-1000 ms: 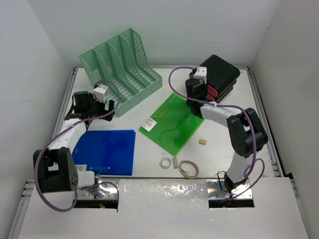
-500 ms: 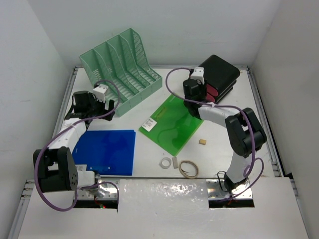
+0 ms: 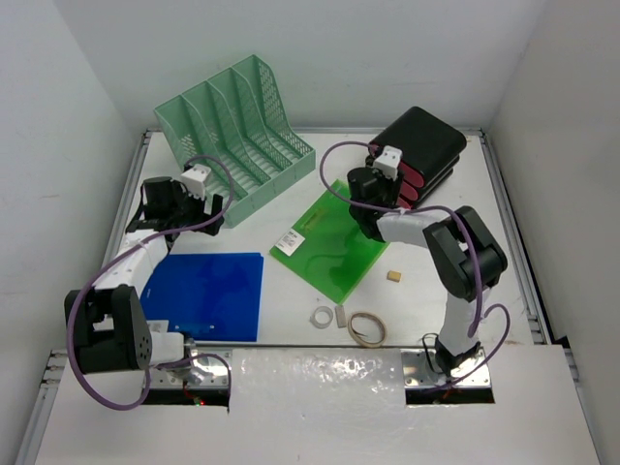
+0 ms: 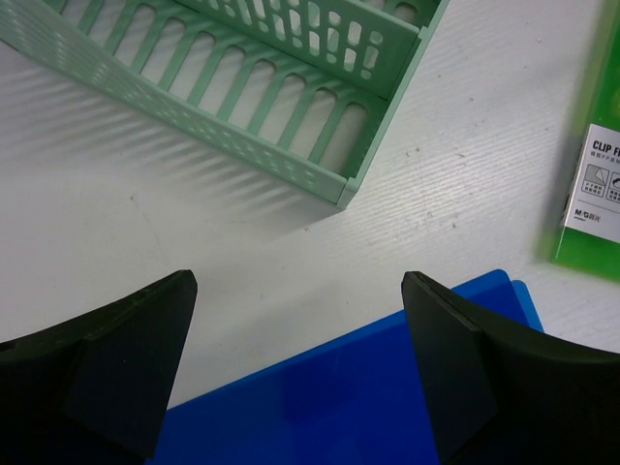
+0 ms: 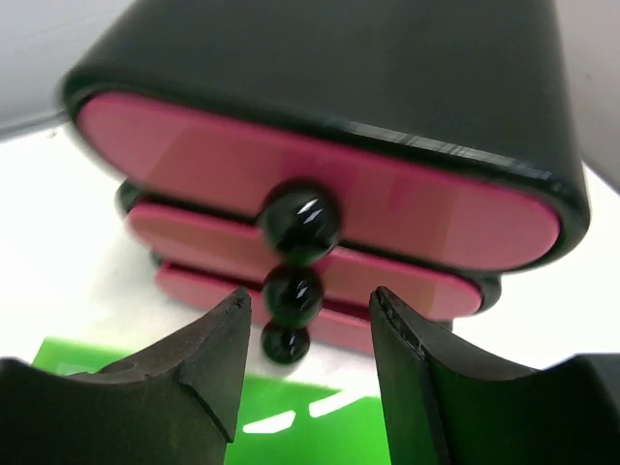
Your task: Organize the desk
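The desk [image 3: 291,291] is a white tabletop with silver rails. A green clip folder [image 3: 334,237] lies in its middle and a blue folder [image 3: 208,294] at the left front. A black drawer box [image 3: 423,150] with pink drawers and black knobs [image 5: 300,221] stands at the back right. My right gripper [image 3: 373,189] is open and empty over the green folder's far edge, with its jaws [image 5: 308,329] facing the knobs from a short way off. My left gripper [image 3: 184,215] is open and empty, hanging [image 4: 298,368] above the blue folder's far edge [image 4: 368,387].
A mint-green mesh file rack [image 3: 237,131] stands at the back left, its near corner [image 4: 349,184] close to my left gripper. A tape ring [image 3: 365,327], a white ring [image 3: 319,317], a small white block [image 3: 340,315] and a tan block [image 3: 394,276] lie near the front.
My right gripper has drawn back a little to the left, away from the drawer box and over the green folder's edge. The left arm has not moved.
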Controlling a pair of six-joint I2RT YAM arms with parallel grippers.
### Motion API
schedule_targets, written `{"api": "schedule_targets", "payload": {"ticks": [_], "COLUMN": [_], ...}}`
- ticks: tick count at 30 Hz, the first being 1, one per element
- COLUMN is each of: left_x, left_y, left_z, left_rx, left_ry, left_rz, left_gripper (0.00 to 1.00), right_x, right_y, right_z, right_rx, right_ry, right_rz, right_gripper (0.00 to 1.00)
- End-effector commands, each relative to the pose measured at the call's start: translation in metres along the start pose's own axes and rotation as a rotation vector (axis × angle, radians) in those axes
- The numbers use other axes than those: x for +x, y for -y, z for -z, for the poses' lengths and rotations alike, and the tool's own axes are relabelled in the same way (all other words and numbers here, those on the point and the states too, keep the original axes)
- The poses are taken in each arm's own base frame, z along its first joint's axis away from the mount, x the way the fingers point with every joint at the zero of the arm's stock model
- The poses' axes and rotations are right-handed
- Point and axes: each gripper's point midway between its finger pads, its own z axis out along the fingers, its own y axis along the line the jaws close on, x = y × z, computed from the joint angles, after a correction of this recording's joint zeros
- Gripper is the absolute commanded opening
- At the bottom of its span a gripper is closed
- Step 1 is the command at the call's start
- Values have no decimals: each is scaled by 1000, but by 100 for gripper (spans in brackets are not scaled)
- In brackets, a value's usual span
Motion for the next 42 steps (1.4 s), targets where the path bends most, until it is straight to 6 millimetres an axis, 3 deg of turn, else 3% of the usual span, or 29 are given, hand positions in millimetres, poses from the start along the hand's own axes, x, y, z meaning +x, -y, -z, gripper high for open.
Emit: {"api": "schedule_targets", "payload": {"ticks": [1,3,10,16,23,28,30,38,42], "left_x": [-25,-25,-26,-25,-25,-26,-27,-26,-27], "left_y": [-4,-3,-3,-4,-5,-5,-5,-4,-3], "left_z": [3,3,4,4,4,4,5,5,6], "left_rx": [-4,-3,-3,-5,-14,-15,-13,-6,-8], "left_ry": [61,63,63,61,63,64,66,65,67], "left_rz": [-33,-32,-33,-36,-32,-31,-33,-27,-31], "left_gripper": [86,86,86,86,86,86,86,86,86], "right_x": [-13,-14,6,15,13,20,22,17,25], "right_y": [-3,-14,-20,-11,-5,-5,-8,-11,-18], "right_z": [-18,-23,-35,-37,-41,-38,-34,19,38], "right_rx": [13,-18,-27,5,15,-6,-32,-100,-133], "right_ry": [-12,-29,-85,-84,-83,-97,-107,-59,-59], "right_rz": [-140,-132,-127,-138,-131,-151,-173,-168,-149], "right_gripper": [50,49,49,46,31,6,0,0,0]}}
